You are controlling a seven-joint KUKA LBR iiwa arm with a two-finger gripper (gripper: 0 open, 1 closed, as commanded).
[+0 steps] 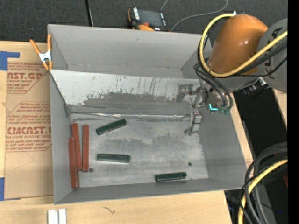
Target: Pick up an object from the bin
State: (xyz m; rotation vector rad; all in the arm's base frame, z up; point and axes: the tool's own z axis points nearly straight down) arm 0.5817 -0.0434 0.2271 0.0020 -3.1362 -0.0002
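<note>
3 green bars (111, 126) (113, 158) (171, 176) | 3 red sticks (85, 148) (75, 132) (71, 171) (left) | claw (192, 127) — right

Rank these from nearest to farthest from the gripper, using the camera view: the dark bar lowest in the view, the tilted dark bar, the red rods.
1. Lowest dark bar, below and slightly left of the gripper.
2. Tilted dark bar, mid-floor, well to the left.
3. Red rods, at the far left side.

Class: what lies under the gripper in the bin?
Bare scratched bin floor shows beneath the gripper; the nearest green bar lies apart, toward the front wall. The arm hides the bin's far right corner.
</note>
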